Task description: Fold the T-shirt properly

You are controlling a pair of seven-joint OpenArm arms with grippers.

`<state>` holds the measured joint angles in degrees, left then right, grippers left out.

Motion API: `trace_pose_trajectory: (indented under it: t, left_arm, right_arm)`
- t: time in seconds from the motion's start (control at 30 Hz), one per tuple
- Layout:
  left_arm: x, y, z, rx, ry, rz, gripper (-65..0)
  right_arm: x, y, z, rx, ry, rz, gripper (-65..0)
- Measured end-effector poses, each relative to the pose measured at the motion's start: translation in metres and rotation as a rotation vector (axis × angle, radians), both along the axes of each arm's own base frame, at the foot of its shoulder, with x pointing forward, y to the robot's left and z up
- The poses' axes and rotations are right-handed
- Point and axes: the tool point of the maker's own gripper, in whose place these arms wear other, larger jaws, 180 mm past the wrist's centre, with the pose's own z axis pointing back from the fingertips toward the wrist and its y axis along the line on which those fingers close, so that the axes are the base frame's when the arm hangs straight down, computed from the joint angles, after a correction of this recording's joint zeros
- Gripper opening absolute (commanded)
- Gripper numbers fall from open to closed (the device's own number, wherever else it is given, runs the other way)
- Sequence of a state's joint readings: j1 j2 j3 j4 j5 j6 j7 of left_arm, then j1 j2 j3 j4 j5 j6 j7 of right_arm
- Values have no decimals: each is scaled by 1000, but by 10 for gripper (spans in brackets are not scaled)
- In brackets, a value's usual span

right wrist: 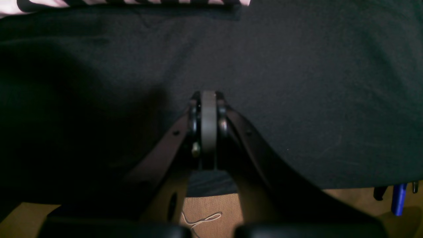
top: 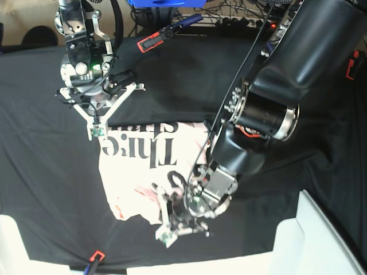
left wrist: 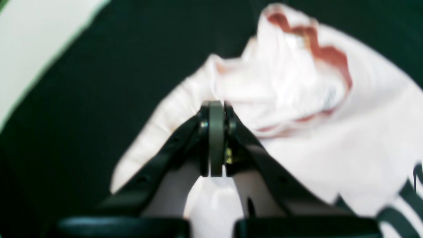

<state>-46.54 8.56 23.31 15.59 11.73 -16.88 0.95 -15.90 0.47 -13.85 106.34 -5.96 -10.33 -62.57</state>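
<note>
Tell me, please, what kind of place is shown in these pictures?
Probably a robot lab or test bench, not a home. A large black cloth covers the table, cables and a power strip lie at the back, and two robot arms work over a T-shirt.

The T-shirt (top: 143, 177) is lying on the cloth (top: 46, 189); the left gripper (top: 166, 236) is sitting at its near edge, seemingly over it; the right gripper (top: 96, 133) is hanging at its far left corner.

T-shirt (top: 137, 172): pale pink, black lettering, perhaps reddish print; cloth (top: 46, 172): black
</note>
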Motion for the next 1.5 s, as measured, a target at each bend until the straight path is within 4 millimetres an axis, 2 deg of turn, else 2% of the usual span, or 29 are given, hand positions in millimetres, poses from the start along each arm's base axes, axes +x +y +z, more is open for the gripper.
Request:
trace_pose_trajectory:
  t: [0.13, 0.23, 0.33, 0.43, 0.5, 0.57, 0.63, 0.7, 0.8, 0.83, 0.87, 0.97, 1.0, 1.03, 1.1, 1.2, 1.23, 1.33, 1.43, 1.5]
  left_arm:
    - [17, -3, 25, -18, -66, -2, -650]
    - [17, -1, 24, -18, -55, 5, -650]
    - [25, 2, 34, -13, -67, 13, -650]
    - [45, 7, 61, -41, -36, 79, -650]
    - [52, 7, 78, -107, 19, 145, -650]
    - [50, 6, 90, -174, 70, 176, -650]
    - [40, 19, 97, -200, 73, 174, -650]
    - [25, 56, 89, -134, 72, 214, -650]
    - [-13, 108, 73, 15, 60, 263, -650]
    - [-23, 114, 74, 45, 46, 268, -650]
    - [-35, 108, 78, 48, 25, 246, -650]
    - [-63, 75, 85, -9, -13, 165, -650]
    - [-74, 71, 80, -5, -9, 153, -650]
    - [-85, 74, 74, -1, -1, 160, -650]
    - [-108, 93, 62, 17, 18, 212, -650]
    - [-132, 123, 46, 40, 55, 283, -650]
    - [-135, 128, 46, 37, 57, 305, -650]
    - [-143, 124, 42, -6, 68, 303, -650]
    - [-164, 141, 22, 29, 120, 336, -650]
    - [-181, 151, 10, 78, 149, 318, -650]
  right_arm:
    - [0, 0, 0, 0, 0, 0, -650]
    - [0, 2, 0, 1, 0, 5, -650]
    - [-1, 22, 2, 8, -4, 77, -650]
    - [5, 49, 9, 37, -28, 153, -650]
    - [8, 55, 11, 43, -39, 168, -650]
    - [13, 52, 14, 31, -43, 168, -650]
    - [26, 51, 21, 24, -75, 171, -650]
    - [39, 48, 30, 11, -100, 170, -650]
    - [49, 38, 35, -16, -113, 168, -650]
    - [51, 37, 36, -17, -115, 166, -650]
    - [53, 37, 37, -15, -119, 167, -650]
    - [61, 32, 32, -58, -124, 228, -650]
    - [62, 33, 28, -71, -119, 271, -650]
    - [63, 34, 26, -74, -123, 304, -650]
    - [61, 26, 21, -54, -127, 293, -650]
    - [55, 0, 13, -65, -145, 263, -650]
    - [56, -8, 14, -77, -167, 269, -650]
    - [52, -40, 11, -143, -171, 302, -650]
    - [42, -49, 6, -156, -153, 341, -650]
    - [37, -59, 10, -150, -192, 319, -650]
